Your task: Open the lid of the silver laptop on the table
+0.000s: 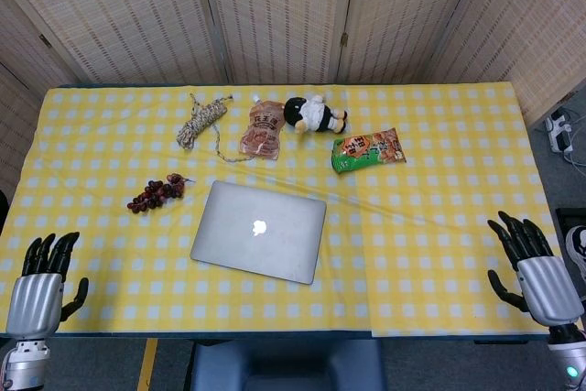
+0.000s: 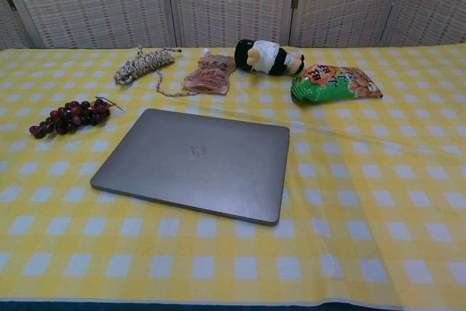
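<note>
The silver laptop (image 1: 259, 231) (image 2: 195, 162) lies flat with its lid down on the yellow checked tablecloth, near the front middle of the table. My left hand (image 1: 41, 283) hovers at the front left corner, fingers apart and holding nothing, well left of the laptop. At the front right corner my right hand (image 1: 536, 272) is the same, fingers spread and empty. Neither hand touches the laptop. The chest view shows no hand.
Left of the laptop lies a bunch of dark grapes (image 1: 156, 194) (image 2: 70, 116), and behind it lie a coil of rope (image 1: 201, 121) (image 2: 143, 64), a brown snack pouch (image 1: 262, 130) (image 2: 210, 75), a black-and-white plush toy (image 1: 314, 114) (image 2: 268, 57) and a green snack bag (image 1: 367, 149) (image 2: 334, 83). Wicker screens stand behind the table.
</note>
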